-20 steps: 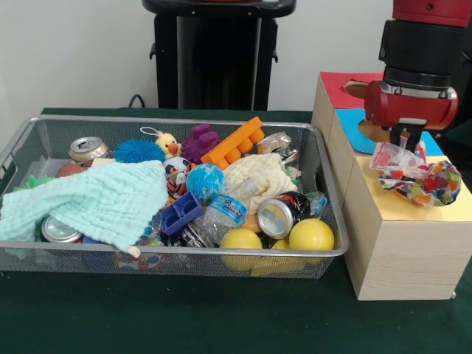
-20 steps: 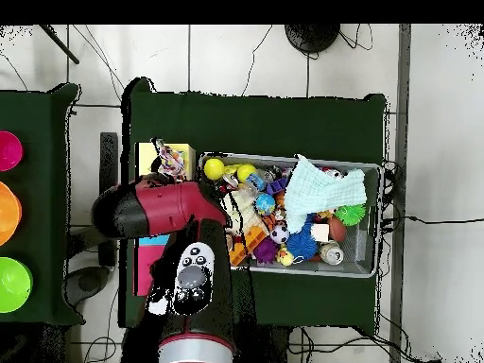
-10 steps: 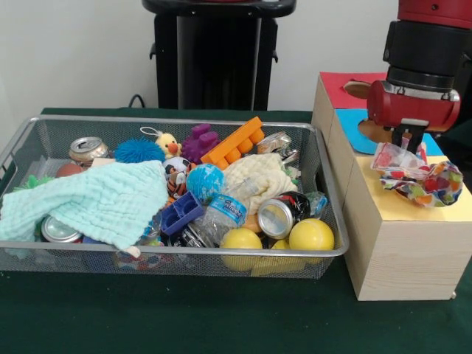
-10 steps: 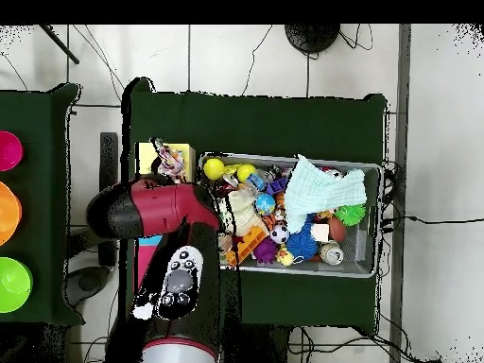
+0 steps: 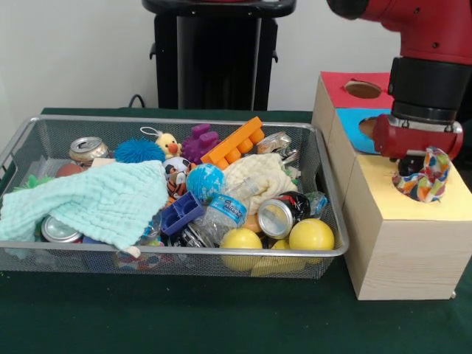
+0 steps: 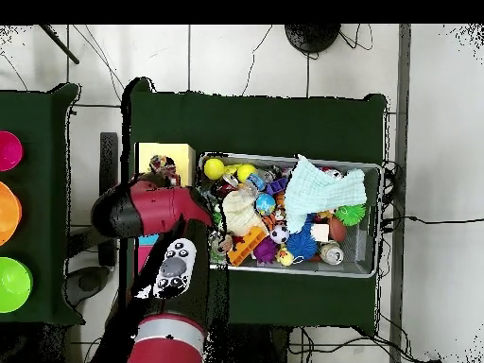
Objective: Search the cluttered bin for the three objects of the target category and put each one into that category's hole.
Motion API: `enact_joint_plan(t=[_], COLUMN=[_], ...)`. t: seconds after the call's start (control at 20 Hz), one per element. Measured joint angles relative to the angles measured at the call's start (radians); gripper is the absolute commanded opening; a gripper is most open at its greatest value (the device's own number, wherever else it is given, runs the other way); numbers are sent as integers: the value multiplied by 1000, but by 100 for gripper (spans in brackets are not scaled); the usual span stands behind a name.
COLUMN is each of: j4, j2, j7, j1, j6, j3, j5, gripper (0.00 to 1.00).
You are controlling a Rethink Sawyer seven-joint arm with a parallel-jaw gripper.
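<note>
One polka-dot cloth [image 5: 428, 177] stands bunched on the yellow-topped box [image 5: 383, 214], its lower part sagging into the round hole [image 5: 403, 179]. My gripper [image 5: 411, 167] hangs under the red wrist, right over the hole and against the cloth; its jaws are hidden. In the overhead view the gripper [image 6: 161, 176] and a bit of the cloth [image 6: 163, 165] show on the yellow top [image 6: 178, 150]. The wire-mesh bin [image 5: 169, 119] lies left of the boxes, full of clutter. No other polka-dot cloth shows in it.
A mint-green waffle cloth [image 5: 88, 199] covers the bin's left half and a cream cloth [image 5: 258, 177] lies mid-right. Cans, yellow balls [image 5: 311, 234], an orange brick and a bottle fill the rest. Blue-topped [image 5: 350, 125] and red-topped [image 5: 339, 88] boxes stand behind the yellow one.
The arm has come down and towards the yellow box's hole. The cloth, which hung from my gripper over the box top, is now bunched upright and partly in the hole.
</note>
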Motion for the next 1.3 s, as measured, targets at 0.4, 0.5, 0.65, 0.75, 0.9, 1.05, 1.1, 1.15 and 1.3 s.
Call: enact_joint_plan(t=[0.4,0.5,0.65,0.75,0.9,1.05,1.1,1.15,1.3], j4=[-2,-2,0,0,0,1,2,3,3], j2=[24,24,22,22,28,35,35,35,34], j7=[0,0,0,0,0,0,0,0,0], j1=[2,-1,-17,-31,-50,-62,-65,-68,-66], j6=[-58,-58,-64,-78,-112,-139,-146,-154,-155], j3=[1,3,20,31,43,48,49,50,55], j5=[41,41,42,41,41,42,42,42,41], gripper=[0,0,0,0,0,0,0,100,100])
